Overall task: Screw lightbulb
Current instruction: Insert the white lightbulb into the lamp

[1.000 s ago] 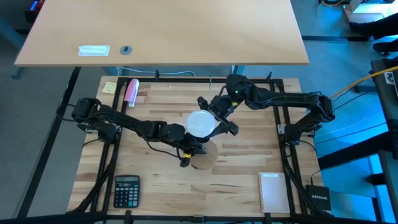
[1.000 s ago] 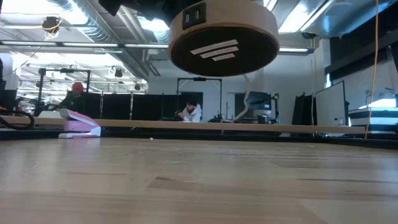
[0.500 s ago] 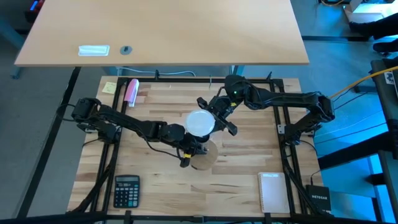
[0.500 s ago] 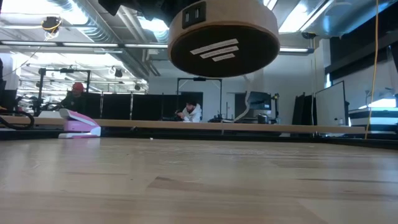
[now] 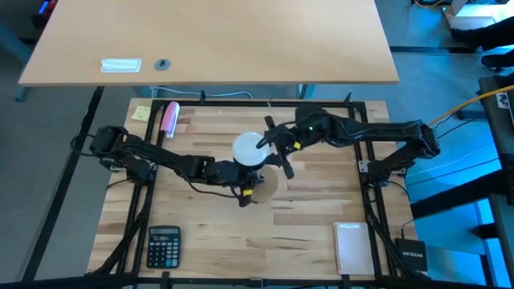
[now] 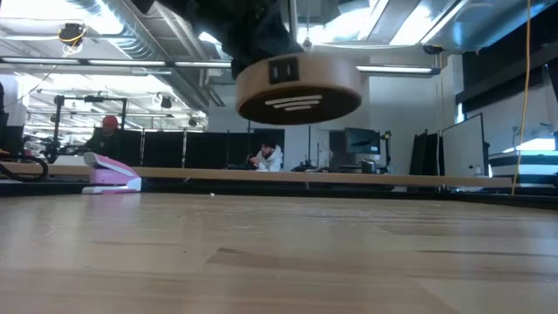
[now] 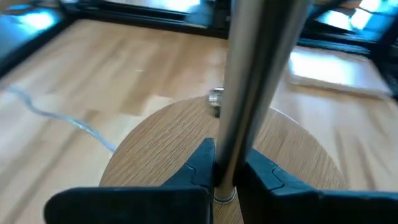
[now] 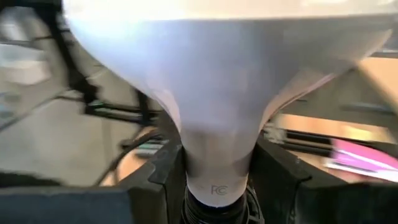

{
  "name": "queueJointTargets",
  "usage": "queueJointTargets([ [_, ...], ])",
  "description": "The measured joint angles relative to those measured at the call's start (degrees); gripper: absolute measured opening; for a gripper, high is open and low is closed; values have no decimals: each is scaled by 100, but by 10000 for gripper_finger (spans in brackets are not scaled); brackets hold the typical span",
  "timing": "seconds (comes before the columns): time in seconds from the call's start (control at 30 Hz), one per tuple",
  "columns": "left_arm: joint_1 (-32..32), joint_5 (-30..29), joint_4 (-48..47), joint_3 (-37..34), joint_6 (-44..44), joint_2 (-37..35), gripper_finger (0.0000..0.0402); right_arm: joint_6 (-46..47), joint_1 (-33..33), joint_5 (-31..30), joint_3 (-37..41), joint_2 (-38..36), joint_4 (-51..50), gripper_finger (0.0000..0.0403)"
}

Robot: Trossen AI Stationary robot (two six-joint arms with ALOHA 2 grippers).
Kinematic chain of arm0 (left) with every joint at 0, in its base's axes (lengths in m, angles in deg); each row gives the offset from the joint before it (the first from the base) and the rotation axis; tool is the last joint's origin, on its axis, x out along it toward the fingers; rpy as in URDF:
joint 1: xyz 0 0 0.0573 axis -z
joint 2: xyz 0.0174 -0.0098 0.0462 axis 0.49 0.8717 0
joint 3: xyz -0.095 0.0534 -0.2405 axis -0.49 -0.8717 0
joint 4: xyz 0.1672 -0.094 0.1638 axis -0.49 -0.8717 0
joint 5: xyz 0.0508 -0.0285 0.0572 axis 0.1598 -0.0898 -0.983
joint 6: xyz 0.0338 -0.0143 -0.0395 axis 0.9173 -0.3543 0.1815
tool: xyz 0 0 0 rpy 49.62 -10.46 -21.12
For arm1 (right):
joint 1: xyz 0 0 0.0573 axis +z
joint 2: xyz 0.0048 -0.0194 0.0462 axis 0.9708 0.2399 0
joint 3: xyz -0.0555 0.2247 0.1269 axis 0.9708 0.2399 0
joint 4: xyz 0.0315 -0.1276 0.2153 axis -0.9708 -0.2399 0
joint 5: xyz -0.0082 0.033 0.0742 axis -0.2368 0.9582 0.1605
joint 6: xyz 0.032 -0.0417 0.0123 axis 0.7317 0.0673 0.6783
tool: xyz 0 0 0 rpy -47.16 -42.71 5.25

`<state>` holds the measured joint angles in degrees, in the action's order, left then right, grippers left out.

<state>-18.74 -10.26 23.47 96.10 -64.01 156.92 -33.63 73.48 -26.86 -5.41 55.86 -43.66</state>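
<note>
The lightbulb (image 5: pixel 248 150) is a white globe, upright over the table's middle; in the right wrist view its globe (image 8: pixel 217 74) fills the top. My right gripper (image 5: pixel 270 149) is shut on it from the right. Under the bulb's neck a black collar (image 8: pixel 217 211) shows. Below hangs a lamp stand: a round wooden disc (image 6: pixel 299 87) with a silvery rod (image 7: pixel 249 81) rising from it. My left gripper (image 5: pixel 245 186) is shut on that rod. The disc is clear of the table. My left gripper pinches the rod's lower end (image 7: pixel 225 163), just above the wooden disc (image 7: pixel 161 149), between its two fingers. The fingers lie across the rod, slanting down from the table's left. The stand hangs lifted clear of the table. My right gripper pinches the bulb's narrow neck (image 8: pixel 217 163) between its two fingers (image 8: pixel 166 168), one on each side. The fingers come nearly level from the table's right, across the neck. The bulb stands upright, globe up, clear of the table.
A pink stapler (image 5: pixel 169 118) and a yellow note (image 5: pixel 141 112) lie at the far left, a calculator (image 5: pixel 163 245) at the near left, a white pad (image 5: pixel 350 247) at the near right. Black frame rails (image 5: pixel 365 168) run along both sides.
My right gripper has swung toward the table's left edge, and its wrist has turned, carrying the bulb a little left and far. My left gripper has turned and moved a little toward the far side; the wooden disc has tipped more level and still shows in good part beside the bulb and gripper.
</note>
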Motion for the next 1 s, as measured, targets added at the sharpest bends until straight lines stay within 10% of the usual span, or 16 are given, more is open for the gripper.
queueJointTargets([
  [0.43, 142, -1845, -380, 215, -631, -31, 27, 176, 770, -3177, -7, 57, -24, 147],
  [0.73, 178, -1840, -528, 227, -364, -31, 27, 99, 829, -2859, 22, 67, 189, 148],
  [1.0, 178, -1811, -484, 264, -323, -64, 27, -121, 822, -2636, 43, 70, 103, 250],
])
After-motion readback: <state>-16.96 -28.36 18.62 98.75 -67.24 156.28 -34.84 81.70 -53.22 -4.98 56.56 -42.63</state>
